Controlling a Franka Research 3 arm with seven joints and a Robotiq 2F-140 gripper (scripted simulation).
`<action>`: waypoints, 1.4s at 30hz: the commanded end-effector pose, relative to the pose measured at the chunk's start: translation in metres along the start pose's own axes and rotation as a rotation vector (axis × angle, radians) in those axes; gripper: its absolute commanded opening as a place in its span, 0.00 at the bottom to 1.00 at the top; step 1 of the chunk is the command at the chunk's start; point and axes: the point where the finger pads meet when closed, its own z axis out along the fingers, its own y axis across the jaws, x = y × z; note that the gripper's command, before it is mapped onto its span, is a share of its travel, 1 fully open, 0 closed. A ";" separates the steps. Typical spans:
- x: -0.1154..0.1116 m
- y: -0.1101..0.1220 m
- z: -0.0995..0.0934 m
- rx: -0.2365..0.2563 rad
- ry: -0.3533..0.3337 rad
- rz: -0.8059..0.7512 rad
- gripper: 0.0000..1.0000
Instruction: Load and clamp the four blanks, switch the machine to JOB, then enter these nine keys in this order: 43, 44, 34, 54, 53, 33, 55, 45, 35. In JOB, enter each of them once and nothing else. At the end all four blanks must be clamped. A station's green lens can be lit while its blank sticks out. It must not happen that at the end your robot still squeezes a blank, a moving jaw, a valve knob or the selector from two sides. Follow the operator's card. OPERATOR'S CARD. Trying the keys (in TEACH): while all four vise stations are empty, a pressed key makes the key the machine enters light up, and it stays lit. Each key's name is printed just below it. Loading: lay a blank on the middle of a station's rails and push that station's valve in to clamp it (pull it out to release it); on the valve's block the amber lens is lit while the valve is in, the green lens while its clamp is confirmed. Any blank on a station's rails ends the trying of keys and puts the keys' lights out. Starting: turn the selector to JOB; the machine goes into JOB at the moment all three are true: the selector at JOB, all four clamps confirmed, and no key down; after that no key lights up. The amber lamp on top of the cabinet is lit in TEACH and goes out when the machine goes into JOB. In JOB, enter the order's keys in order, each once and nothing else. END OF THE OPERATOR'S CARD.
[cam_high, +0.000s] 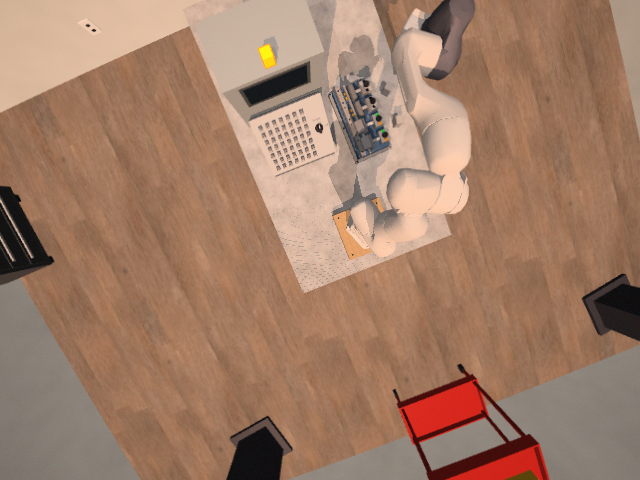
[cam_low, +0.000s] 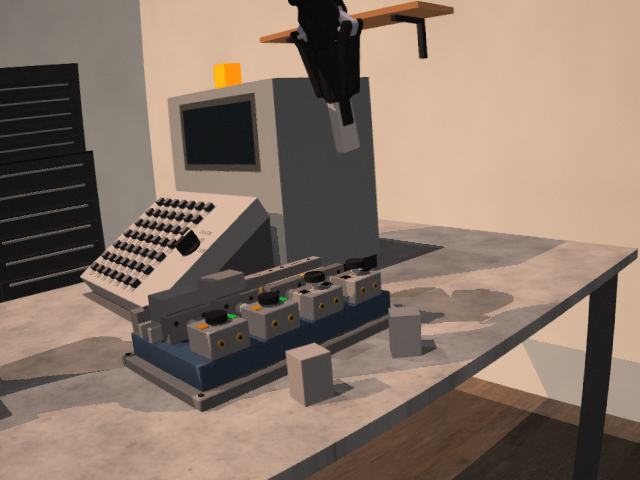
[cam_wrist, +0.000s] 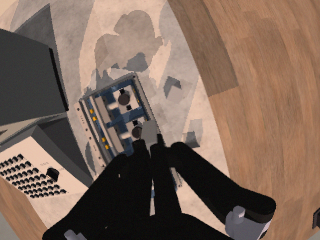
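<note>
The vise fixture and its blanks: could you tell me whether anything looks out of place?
Two blanks, one and another, stand upright on the table beside the fixture, not on any rails. Only two stations show green lenses.

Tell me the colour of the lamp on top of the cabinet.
The lamp is amber, orange-yellow and glowing; the exterior view shows it best.

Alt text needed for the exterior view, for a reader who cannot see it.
A shut black pincer hangs high in front of a grey cabinet with a lit amber lamp on top. Below it on the table sits a blue four-station vise fixture; green lenses glow at its two nearest stations. Two grey blanks stand loose on the table beside it.
</note>
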 end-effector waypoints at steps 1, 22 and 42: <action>0.025 0.037 0.034 -0.031 -0.073 0.268 0.00; 0.031 0.054 0.061 -0.101 -0.166 0.618 0.40; 0.031 0.054 0.061 -0.101 -0.166 0.618 0.40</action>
